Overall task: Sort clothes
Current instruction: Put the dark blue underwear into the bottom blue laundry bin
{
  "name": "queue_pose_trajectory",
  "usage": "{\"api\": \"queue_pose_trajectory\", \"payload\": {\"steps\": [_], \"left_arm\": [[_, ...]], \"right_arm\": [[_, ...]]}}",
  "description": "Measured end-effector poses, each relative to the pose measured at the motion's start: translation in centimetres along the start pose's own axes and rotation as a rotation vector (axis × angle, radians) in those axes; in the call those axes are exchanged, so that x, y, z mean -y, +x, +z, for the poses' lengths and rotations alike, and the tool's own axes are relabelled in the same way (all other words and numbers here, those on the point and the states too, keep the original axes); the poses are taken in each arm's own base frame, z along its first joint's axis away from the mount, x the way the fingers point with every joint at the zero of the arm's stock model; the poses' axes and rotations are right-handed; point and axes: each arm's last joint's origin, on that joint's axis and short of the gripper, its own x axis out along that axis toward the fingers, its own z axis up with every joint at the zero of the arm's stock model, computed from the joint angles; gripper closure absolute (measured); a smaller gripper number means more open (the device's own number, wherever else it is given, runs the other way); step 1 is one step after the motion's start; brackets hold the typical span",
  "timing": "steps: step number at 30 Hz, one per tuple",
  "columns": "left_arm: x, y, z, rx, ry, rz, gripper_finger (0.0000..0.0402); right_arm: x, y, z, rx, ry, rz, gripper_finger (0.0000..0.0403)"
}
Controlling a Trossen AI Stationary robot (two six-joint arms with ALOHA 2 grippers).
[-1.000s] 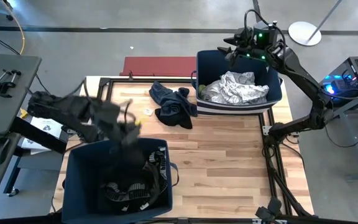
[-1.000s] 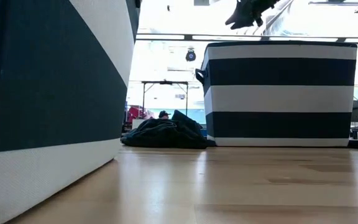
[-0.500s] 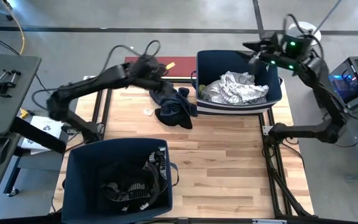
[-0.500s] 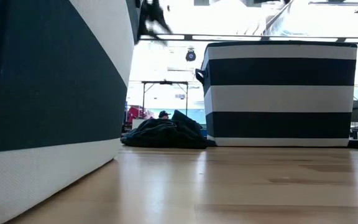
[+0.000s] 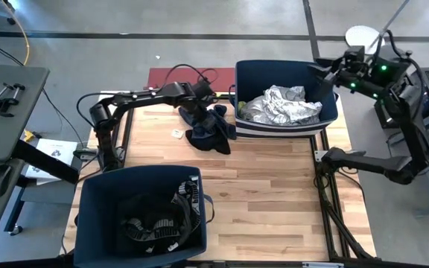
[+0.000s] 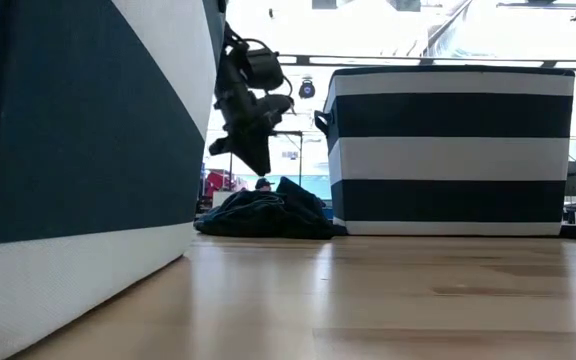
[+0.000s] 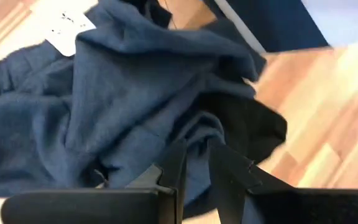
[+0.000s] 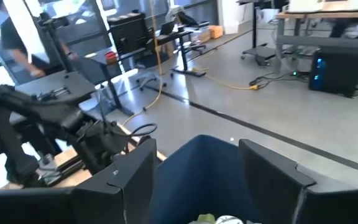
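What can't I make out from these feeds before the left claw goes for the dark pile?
- Left claw: whether it grips the dark blue garment yet; in the left wrist view its narrow gap sits over folds, and the high view is too small.
- Near bin: separate dark clothes inside cannot be counted; they merge.
- Far bin: the low view shows only its wall, hiding the contents.
- Right claw: open above the far bin.

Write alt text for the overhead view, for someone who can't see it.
Overhead: the left gripper reaches over a dark garment heap on a wooden table. The right gripper hovers, open, over a far bin holding light clothes; a near bin holds dark clothes.
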Motion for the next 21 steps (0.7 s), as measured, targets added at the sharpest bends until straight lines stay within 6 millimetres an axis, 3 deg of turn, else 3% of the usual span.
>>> {"api": "queue_pose_trajectory", "payload": {"steps": [6,16,21], "left_arm": [[-0.6,0.6,0.4,0.025,0.007,0.041,0.0328],[-0.8,1.8,0.2,0.108,-0.010,0.095,0.0180],[-0.2,4.0,-0.5,0.067,0.114,0.246,0.0160]], "right_arm": [[0.0,-0.2,0.0,0.006,0.025,-0.011,0.0187],[0.0,-0.1,-0.4,-0.042,0.051,-0.008,0.0187],[0.1,-0.1,-0.6,-0.055,0.054,-0.008,0.0187]]}}
